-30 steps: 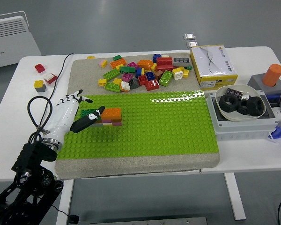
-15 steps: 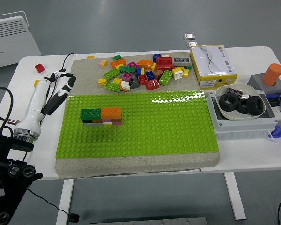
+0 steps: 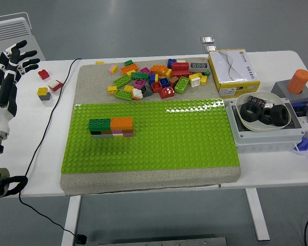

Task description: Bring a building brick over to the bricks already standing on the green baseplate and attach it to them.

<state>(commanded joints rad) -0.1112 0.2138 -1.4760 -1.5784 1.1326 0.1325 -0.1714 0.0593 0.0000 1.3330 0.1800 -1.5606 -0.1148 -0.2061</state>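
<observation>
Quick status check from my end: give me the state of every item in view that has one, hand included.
left hand: open, holding nothing, raised at the table's left edge.
brick stack: standing on the baseplate, dark green and orange on top, untouched.
green baseplate: flat on the grey mat.
loose bricks: scattered on the mat behind the baseplate.
yellow box: closed.
white bowl: holds black rings.

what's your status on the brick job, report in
Left robot hand open, empty, raised at table's left edge; right out of view. Small stack of green and orange plastic bricks stands on green studded baseplate. Loose multicoloured brick pile untouched. Nothing in the way.
</observation>
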